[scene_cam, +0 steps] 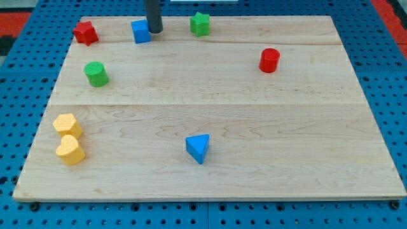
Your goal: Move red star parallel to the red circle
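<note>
The red star (84, 32) lies at the board's top left corner. The red circle, a short cylinder (269, 60), stands at the upper right of the board. My tip (154, 30) is at the view's top, just right of a blue cube (140, 31) and touching or nearly touching it. The tip is well to the right of the red star and far left of the red circle.
A green star (200, 23) lies right of the tip at the top edge. A green cylinder (96, 74) stands at the left. Two yellow blocks (67, 124) (70, 151) sit at the lower left. A blue triangle (198, 147) lies low in the middle. The wooden board (254, 127) rests on a blue pegboard.
</note>
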{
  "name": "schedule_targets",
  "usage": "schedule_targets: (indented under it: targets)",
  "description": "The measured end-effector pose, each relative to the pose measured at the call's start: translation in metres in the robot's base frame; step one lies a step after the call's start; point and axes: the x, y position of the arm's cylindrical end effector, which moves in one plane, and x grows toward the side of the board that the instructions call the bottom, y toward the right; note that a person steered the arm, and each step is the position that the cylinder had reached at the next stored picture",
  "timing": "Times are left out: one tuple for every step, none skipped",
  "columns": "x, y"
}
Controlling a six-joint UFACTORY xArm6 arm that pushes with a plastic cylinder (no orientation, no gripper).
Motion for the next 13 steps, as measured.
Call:
schedule_targets:
  targets:
    - [0.006,-0.001]
    - [0.026,0.02]
    - [0.059,-0.007]
    - [0.058,-0.068]
    - [0.071,-0.116]
    - [0.073,-0.151]
    - [0.073,-0.184]
    - [0.073,-0.184]
    - [0.039,-0.181]
    - [-0.01,-0.18]
    - [-0.013,-0.162]
    - [0.047,-0.121]
    - [0.084,-0.075]
